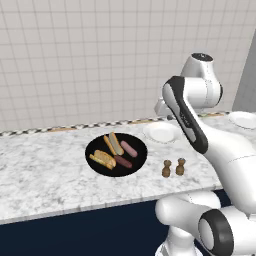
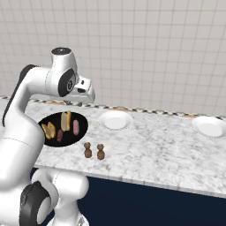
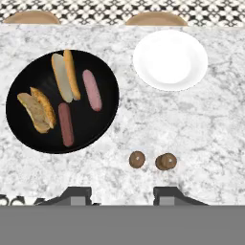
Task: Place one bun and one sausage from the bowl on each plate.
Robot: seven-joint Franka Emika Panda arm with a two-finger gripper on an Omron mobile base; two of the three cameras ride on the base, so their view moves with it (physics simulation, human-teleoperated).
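Observation:
The black bowl [image 3: 98, 127] sits on the marble counter and holds two buns and two sausages. One bun [image 3: 66, 75] lies at its far side, the other bun [image 3: 37, 111] at its left. A pinkish sausage [image 3: 92, 90] lies right of the far bun, and a darker sausage [image 3: 65, 123] lies nearer. One white plate [image 3: 170, 60] stands bare just right of the bowl. A second plate [image 2: 209, 126] is bare at the far right. My gripper [image 3: 124, 194] hangs high over the counter's front, fingers apart, holding nothing.
Two small brown shakers [image 3: 137, 159] [image 3: 166, 161] stand side by side in front of the near plate, close under my hand. A tiled wall stands beyond a strip of patterned floor at the counter's back. The counter's front edge [image 1: 100, 206] drops to dark cabinets.

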